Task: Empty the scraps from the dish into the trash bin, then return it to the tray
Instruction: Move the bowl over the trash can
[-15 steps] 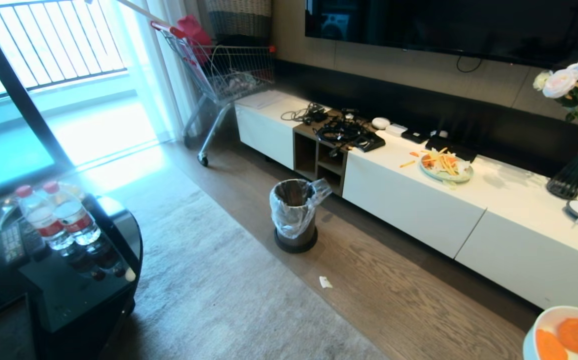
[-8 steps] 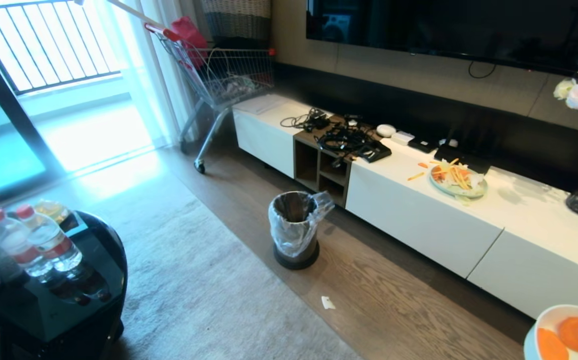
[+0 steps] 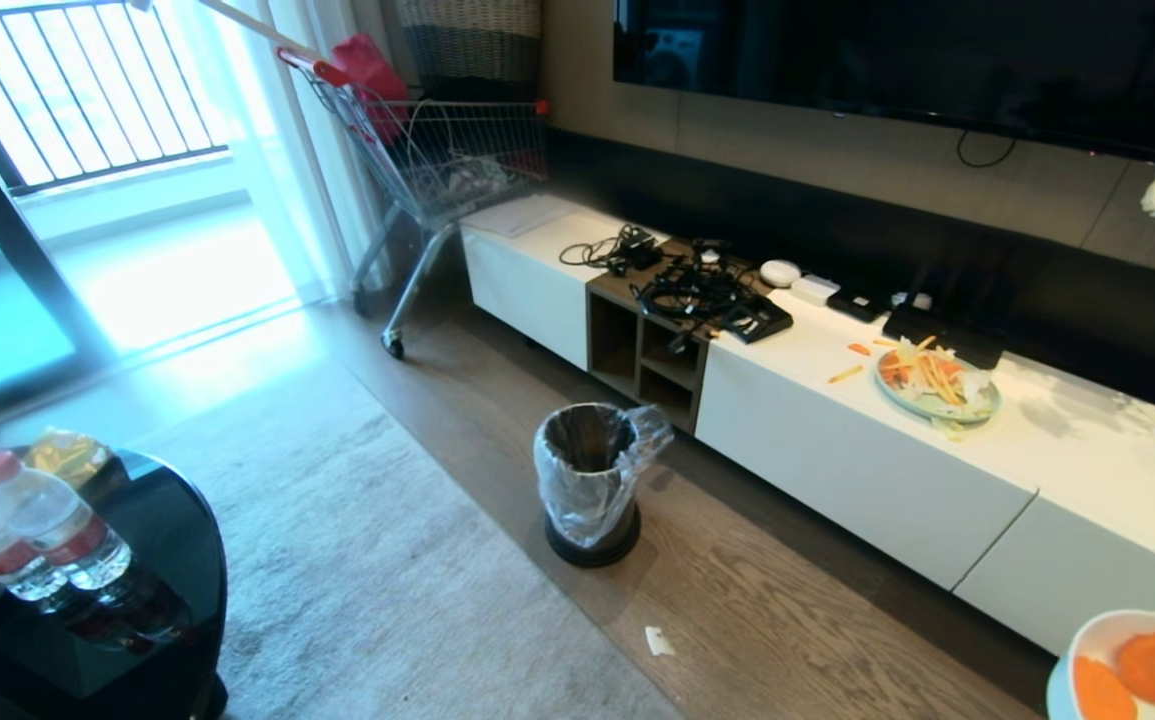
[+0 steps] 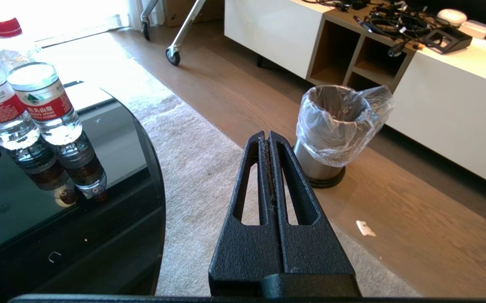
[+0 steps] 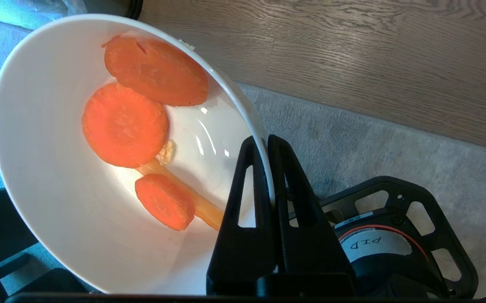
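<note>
While the right gripper (image 5: 264, 145) stays clamped on the rim of the dish (image 3: 1127, 665) at lower right, scraps (image 5: 125, 125) inside, the trash bin (image 3: 587, 480) stands mid-frame; the left gripper (image 4: 269, 136) is closed, empty.

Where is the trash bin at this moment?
In the head view the trash bin stands near the middle, on the wooden floor between the rug and the white cabinet, just before its open shelves.
</note>
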Robot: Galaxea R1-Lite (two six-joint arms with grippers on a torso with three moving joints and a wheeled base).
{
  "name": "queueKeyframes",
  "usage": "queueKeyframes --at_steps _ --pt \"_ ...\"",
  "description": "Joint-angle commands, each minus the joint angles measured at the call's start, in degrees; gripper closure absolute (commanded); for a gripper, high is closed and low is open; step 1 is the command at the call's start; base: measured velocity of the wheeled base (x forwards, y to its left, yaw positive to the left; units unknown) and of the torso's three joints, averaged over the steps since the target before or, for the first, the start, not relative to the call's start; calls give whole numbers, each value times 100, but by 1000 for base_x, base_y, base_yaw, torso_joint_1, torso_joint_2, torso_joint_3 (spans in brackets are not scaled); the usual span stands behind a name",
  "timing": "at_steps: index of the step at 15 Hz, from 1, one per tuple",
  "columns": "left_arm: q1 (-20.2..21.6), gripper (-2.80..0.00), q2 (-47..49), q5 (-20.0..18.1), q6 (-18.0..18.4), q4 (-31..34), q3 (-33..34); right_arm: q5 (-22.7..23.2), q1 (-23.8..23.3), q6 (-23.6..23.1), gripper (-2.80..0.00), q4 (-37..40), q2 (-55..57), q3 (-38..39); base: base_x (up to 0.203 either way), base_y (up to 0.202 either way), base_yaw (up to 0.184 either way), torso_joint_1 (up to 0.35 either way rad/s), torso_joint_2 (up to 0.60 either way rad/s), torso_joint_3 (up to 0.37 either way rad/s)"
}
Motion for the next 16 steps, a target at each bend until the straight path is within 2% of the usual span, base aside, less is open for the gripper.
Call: queueKeyframes --at_steps 1,16 --pt "0 0 -2 5 -7 -3 0 -7 23 25 0 18 -2 13 0 0 0 0 0 0" --pt "0 0 -2 5 2 -3 0 -7 117 25 0 0 42 13 0 0 0 0 0 0"
